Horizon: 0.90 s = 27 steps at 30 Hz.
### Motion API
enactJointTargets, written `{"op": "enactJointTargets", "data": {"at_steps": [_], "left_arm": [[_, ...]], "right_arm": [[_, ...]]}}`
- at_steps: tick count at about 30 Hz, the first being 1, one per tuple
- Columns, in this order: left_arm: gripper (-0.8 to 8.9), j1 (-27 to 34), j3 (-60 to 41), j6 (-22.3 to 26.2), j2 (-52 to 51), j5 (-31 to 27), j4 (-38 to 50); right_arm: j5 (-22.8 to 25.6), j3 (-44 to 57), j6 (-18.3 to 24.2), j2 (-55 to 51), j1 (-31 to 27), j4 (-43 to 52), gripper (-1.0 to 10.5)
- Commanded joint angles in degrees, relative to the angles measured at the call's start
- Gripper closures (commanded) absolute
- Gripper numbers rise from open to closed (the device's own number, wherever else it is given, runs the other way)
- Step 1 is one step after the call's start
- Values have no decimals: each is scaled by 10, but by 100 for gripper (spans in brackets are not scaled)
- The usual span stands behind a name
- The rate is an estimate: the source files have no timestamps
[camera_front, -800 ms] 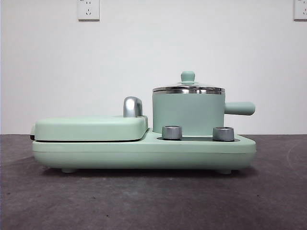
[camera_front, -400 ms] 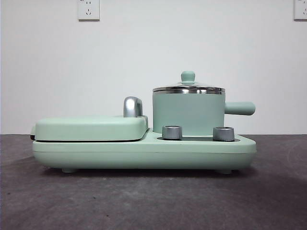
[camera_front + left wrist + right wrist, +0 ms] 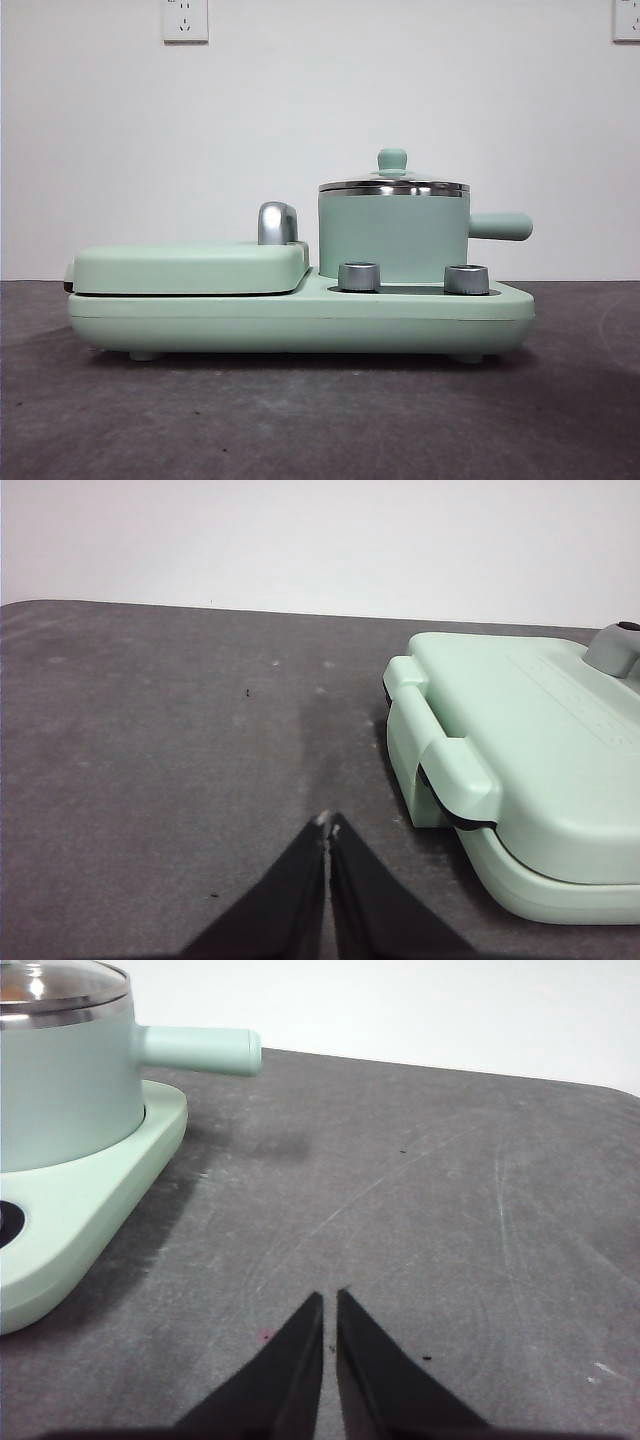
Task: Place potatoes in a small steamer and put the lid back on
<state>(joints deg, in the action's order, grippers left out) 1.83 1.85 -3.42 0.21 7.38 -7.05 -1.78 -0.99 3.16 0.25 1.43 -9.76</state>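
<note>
Currently you have the small steamer (image 3: 393,238) standing upright on the right half of the mint-green base (image 3: 300,320), its stubby handle (image 3: 500,226) pointing level toward the right, with the lid (image 3: 393,184) seated on its rim. Whether a potato lies inside, you cannot tell. Your left gripper (image 3: 327,828) and right gripper (image 3: 329,1303) both hang over bare table (image 3: 450,1210), jaws pressed nearly together, holding nothing.
</note>
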Motion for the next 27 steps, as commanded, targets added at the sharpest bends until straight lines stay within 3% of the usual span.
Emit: {"op": "enactJointTargets", "data": {"at_steps": [1,27], "left_arm": [[807,1,-11,6,0,-1,7],[807,1,-11,6,0,-1,7]], "right_arm": [[-1,3,3,0,-1,9,927],[-1,3,3,0,-1,11,927]]}}
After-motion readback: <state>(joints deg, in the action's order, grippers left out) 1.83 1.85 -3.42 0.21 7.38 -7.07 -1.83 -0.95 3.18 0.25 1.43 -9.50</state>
